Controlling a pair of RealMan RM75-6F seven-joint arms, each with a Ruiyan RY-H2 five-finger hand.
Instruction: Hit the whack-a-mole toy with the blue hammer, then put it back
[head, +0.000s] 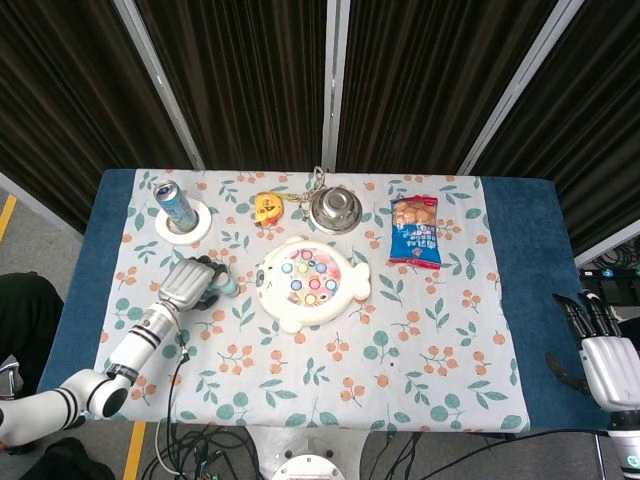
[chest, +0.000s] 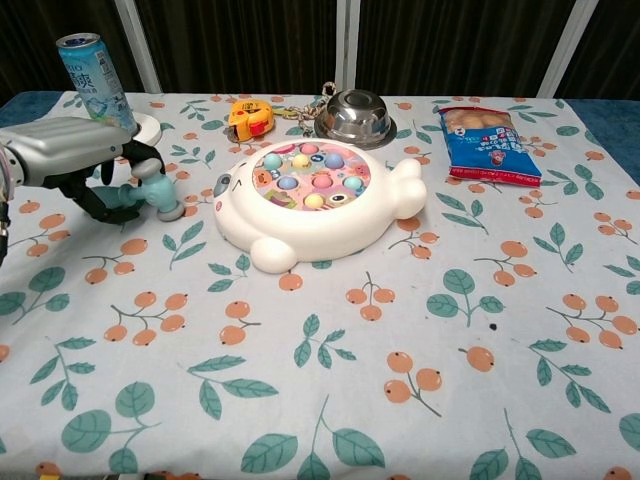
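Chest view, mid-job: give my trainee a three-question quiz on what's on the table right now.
1. True or false: the left hand is at the hammer, left of the toy.
2. What stands on the white coaster? A) bowl B) can C) snack bag
3. Fill in: the steel bowl sits between the yellow tape measure and the ____.

Key: 1 true. 2 B, the can. 3 snack bag.
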